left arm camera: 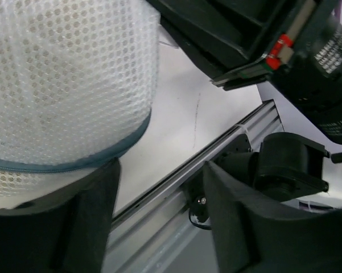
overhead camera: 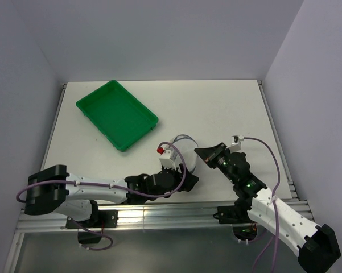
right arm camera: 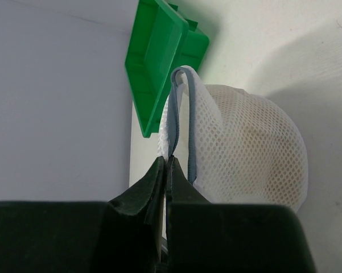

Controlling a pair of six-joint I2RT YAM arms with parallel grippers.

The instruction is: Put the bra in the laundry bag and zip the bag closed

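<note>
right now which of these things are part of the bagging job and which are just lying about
In the job: laundry bag; bra, likely the tan tint inside it; right fingers pinching the bag's zipper rim; left fingers open beside it.
Lying about: green tray.

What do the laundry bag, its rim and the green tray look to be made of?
The laundry bag looks like soft white synthetic mesh: regular small holes, with a tan tint showing through. Its rim looks like blue-grey woven tape, probably zipper tape; teeth are not clear. The green tray is likely rigid moulded plastic, smooth with a slight sheen.
</note>
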